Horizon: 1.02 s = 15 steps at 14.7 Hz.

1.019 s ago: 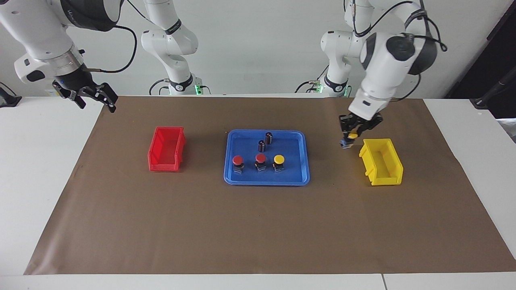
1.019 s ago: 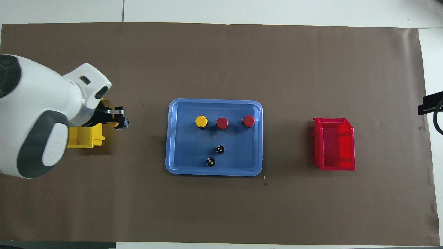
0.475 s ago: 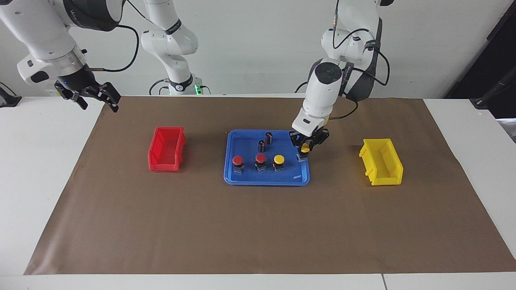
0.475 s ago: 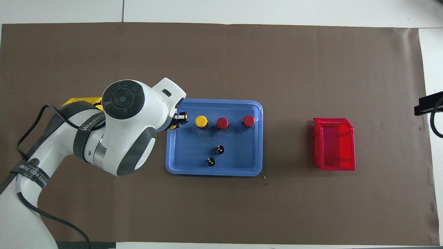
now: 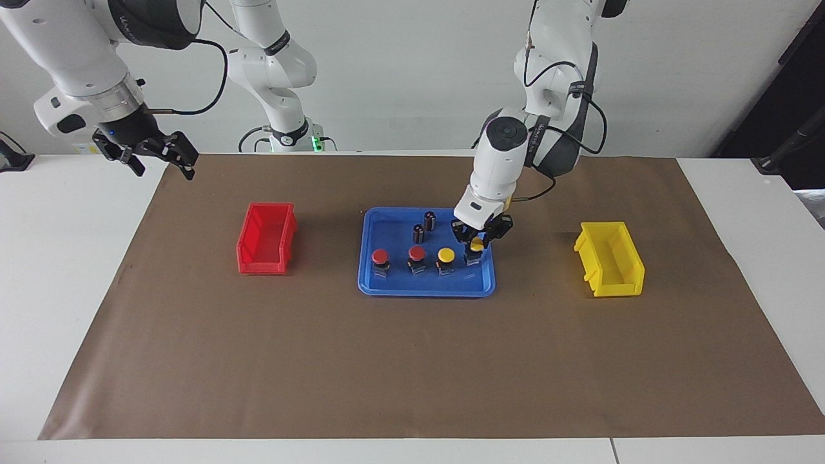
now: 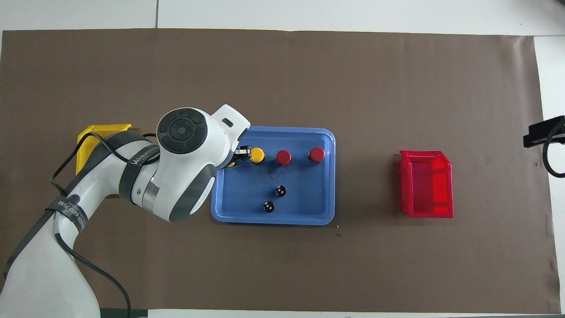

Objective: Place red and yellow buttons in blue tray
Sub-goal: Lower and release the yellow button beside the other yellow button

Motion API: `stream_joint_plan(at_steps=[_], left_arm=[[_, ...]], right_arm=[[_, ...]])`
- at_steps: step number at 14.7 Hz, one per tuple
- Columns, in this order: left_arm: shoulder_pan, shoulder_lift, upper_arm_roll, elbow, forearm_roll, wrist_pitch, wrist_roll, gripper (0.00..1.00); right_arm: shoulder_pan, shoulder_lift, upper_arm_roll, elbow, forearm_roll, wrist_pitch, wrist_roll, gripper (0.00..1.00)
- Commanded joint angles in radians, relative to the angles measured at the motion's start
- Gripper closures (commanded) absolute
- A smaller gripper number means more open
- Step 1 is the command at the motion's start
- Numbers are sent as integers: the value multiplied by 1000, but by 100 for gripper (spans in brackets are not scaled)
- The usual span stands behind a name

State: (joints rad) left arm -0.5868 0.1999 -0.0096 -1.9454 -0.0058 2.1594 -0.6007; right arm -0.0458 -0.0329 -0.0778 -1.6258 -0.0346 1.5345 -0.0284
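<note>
The blue tray [image 5: 425, 291] lies mid-table. In it stand two red buttons [image 5: 380, 258] [image 5: 416, 253] and a yellow button [image 5: 445, 256] in a row; they also show in the overhead view, the yellow one [image 6: 257, 154] and the two red ones [image 6: 283, 157] [image 6: 316, 154]. My left gripper [image 5: 475, 247] is shut on the second yellow button [image 5: 477, 244] and holds it low over the tray's end toward the left arm, beside the row. I cannot tell whether its base touches the tray floor. My right gripper [image 5: 161, 156] waits open, raised over the right arm's end of the table.
Two small dark capless cylinders [image 5: 429, 220] [image 5: 418, 232] stand in the tray, nearer to the robots than the row. A red bin [image 5: 266, 238] sits toward the right arm's end, a yellow bin [image 5: 610, 258] toward the left arm's end. Brown paper covers the table.
My left gripper has carried the yellow button from beside the yellow bin to over the tray's end and come lower. The right gripper has shifted only slightly.
</note>
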Motion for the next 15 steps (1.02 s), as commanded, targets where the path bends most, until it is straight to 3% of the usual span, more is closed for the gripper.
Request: stream_joint_plan(at_steps=[1,5,6,7,8,10,11,15], left_arm=[[-31,10,17,-4,13,13,-22,98],[-36,16,17,-23,13,39,-24,90],[-38,18,17,-26,13,43,-21,79],[-34,18,17,-26,13,43,-21,52],[-34,18,17,-23,13,39,-19,33],[-34,16,20,-14,13,25,-21,14],[-28,13,20,-14,18,13,-21,0],[-7,-16,26,-14,21,-61,33,0]], right_arm=[[-6,-21,3,-22,18,6,-27,0],[-6,-21,3,-23,18,6,-21,0],[-5,-21,4,-23,18,6,-19,0],[-5,-22,4,-25,18,1,-19,0],[-5,-22,4,-25,18,3,-19,0],[-5,-22,4,-25,18,1,-19,0],[-6,-22,4,-25,18,1,-18,0],[-5,-22,4,-25,18,1,-18,0]])
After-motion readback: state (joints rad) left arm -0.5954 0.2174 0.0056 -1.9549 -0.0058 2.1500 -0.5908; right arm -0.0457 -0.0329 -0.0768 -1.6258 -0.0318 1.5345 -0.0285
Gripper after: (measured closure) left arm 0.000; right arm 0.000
